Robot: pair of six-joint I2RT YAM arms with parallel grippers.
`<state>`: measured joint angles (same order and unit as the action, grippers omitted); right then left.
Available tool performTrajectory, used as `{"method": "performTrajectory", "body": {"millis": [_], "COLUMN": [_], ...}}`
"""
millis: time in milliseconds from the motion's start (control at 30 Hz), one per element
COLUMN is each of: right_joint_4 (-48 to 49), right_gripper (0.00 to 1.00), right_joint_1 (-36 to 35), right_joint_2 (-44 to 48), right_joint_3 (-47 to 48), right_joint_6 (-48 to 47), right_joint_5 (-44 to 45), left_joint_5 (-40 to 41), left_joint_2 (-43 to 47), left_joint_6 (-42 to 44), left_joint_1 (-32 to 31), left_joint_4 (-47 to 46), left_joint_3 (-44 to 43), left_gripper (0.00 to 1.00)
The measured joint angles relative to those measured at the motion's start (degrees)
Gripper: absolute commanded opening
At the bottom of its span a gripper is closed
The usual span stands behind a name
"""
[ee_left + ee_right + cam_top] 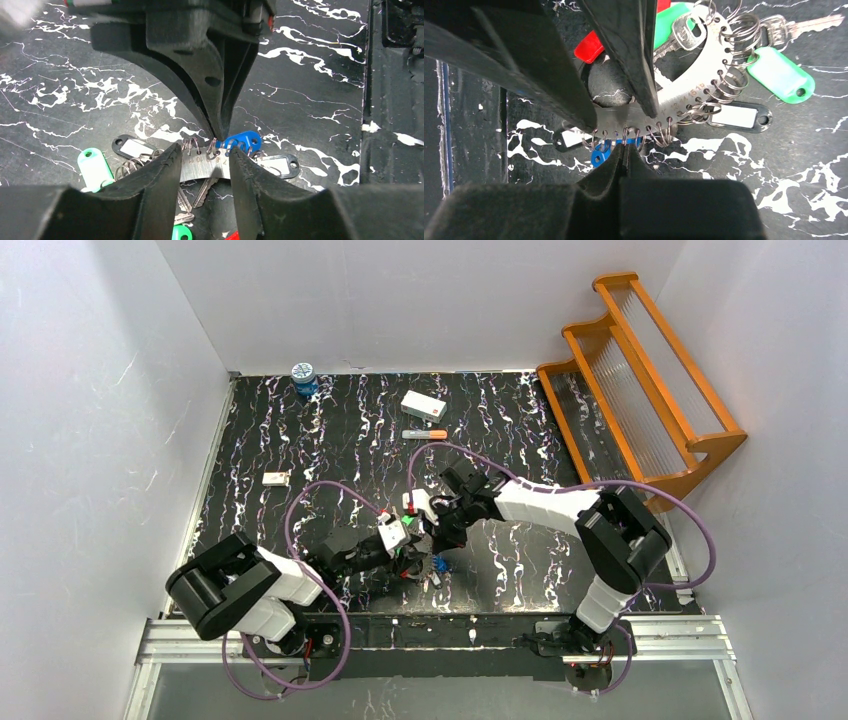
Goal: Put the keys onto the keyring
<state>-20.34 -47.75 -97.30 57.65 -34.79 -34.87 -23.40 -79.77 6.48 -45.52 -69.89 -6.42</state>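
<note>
The keyring [689, 95] is a flat silver arc with holes, wire rings threaded along its edge, lying on the marbled table [799, 165]. Silver keys [679, 37] and green, blue and black tags cluster around it.

Left tool [205, 152] straddles the keyring [201, 170], its fingers apart.

On the black marbled table [530, 575] I see: orange rack [640, 380], far right; blue-capped jar [303, 378], far edge; white box [423, 404] just behind an orange-tipped marker [425, 434]; small white tag [275, 478], left.
</note>
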Motion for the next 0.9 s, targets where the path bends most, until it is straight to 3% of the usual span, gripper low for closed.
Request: {"method": "performTrajectory", "body": {"millis": [467, 700, 900], "right_joint_4": [-0.8, -2.0, -2.8], "right_gripper": [0.01, 0.01, 0.01], "right_joint_1": [-0.2, -0.2, -0.3], "right_joint_2": [2.1, 2.1, 2.1], "right_joint_3": [1.2, 2.0, 3.2], "right_joint_6": [-0.1, -0.2, -0.4], "right_joint_5": [-1.3, -1.3, -1.3], "left_joint_5": [-2.6, -3.6, -2.9], "left_joint_2": [-3.1, -3.5, -2.9], "left_joint_6": [1.8, 2.1, 3.5], "left_joint_1": [0.0, 0.0, 0.0], "left_joint_4": [1.4, 1.6, 3.4], "left_joint_3": [-3.3, -3.3, -3.7], "left_gripper": [0.10, 0.19, 0.15]}}
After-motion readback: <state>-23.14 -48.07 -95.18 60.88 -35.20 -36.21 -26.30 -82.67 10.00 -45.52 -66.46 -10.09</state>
